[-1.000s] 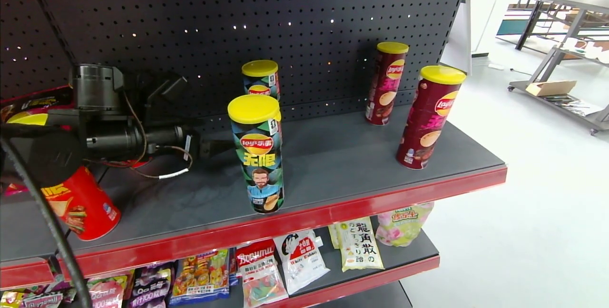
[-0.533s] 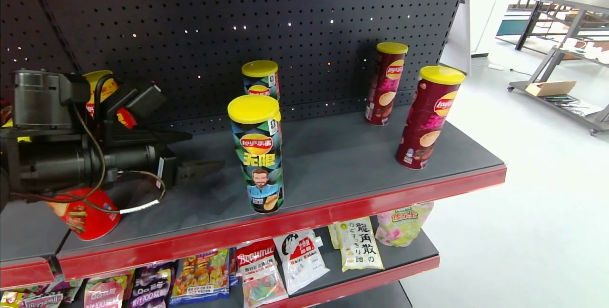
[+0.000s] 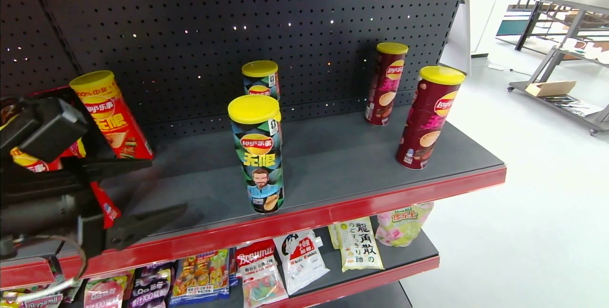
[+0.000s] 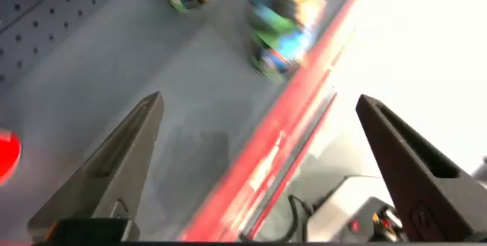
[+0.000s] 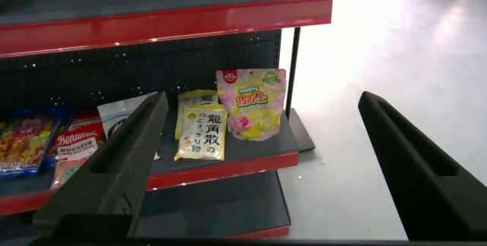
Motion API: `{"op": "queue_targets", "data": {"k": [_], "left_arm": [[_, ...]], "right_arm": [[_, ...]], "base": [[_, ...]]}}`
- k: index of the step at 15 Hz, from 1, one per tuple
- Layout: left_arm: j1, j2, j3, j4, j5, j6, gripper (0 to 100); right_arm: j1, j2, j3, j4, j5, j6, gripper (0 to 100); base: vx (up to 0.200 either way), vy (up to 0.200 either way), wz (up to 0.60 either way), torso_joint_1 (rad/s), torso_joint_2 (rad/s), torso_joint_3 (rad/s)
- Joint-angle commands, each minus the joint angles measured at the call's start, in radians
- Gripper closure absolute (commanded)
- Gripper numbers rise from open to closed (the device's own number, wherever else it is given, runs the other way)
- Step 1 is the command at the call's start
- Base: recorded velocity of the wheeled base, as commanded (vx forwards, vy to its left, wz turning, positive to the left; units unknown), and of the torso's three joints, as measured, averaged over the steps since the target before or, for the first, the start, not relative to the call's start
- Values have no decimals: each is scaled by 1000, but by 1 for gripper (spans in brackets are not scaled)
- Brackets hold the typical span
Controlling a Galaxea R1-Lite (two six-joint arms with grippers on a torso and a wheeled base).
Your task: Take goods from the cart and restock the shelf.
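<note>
Head view: grey shelf (image 3: 361, 155) with red front edge, black pegboard (image 3: 214, 22) behind, pale floor (image 3: 523, 179) and metal racks (image 3: 566, 94) off right.
Along the board from the left: red can (image 3: 112, 115) at the rear, two blue-green cans (image 3: 257, 155) mid-shelf, two maroon cans (image 3: 428, 117) toward the right end. By the red can, left gripper (image 3: 166, 184) over the front edge, fingers spread wide, grasping nothing. Equally splayed and empty: right gripper (image 5: 262, 97), facing snack bags (image 5: 251, 101) on the lower shelf (image 5: 190, 174).

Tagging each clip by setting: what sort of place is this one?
Most likely a shop aisle, or a mock-up of one: a shelf with a red front edge and pegboard back, upright chip cans on it, and snack bags displayed below.
</note>
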Motion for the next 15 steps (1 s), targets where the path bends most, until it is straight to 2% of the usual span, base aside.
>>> {"op": "queue_targets", "data": {"k": [1,2,3,4,6,7,8,9,10,11,12,15], "left_arm": [[-1,-397,100,170,3,7,0],[-1,-478,131,182,11,8,0],[21,-590,186,178,77,2,0],[39,-657,204,175,153,-41,0],[47,-714,197,175,316,-213,0],[47,-722,188,175,423,-265,0],[47,-730,191,175,520,-282,0],[47,-739,197,176,586,-282,0],[45,-751,206,176,598,-279,0],[45,-772,220,182,587,-248,0],[44,-776,226,181,586,-234,0],[42,-823,232,182,584,-223,0]], "right_arm": [[1,2,0,0,1,0,0],[1,2,0,0,1,0,0],[1,2,0,0,1,0,0],[1,2,0,0,1,0,0],[-1,2,0,0,1,0,0],[1,2,0,0,1,0,0],[1,0,0,0,1,0,0],[1,2,0,0,1,0,0],[1,0,0,0,1,0,0],[1,2,0,0,1,0,0],[1,2,0,0,1,0,0],[1,0,0,0,1,0,0]], "base": [[0,0,0,0,0,0],[0,0,0,0,0,0],[0,0,0,0,0,0],[0,0,0,0,0,0],[0,0,0,0,0,0],[0,0,0,0,0,0],[0,0,0,0,0,0],[0,0,0,0,0,0],[0,0,0,0,0,0],[0,0,0,0,0,0],[0,0,0,0,0,0],[0,0,0,0,0,0]]}}
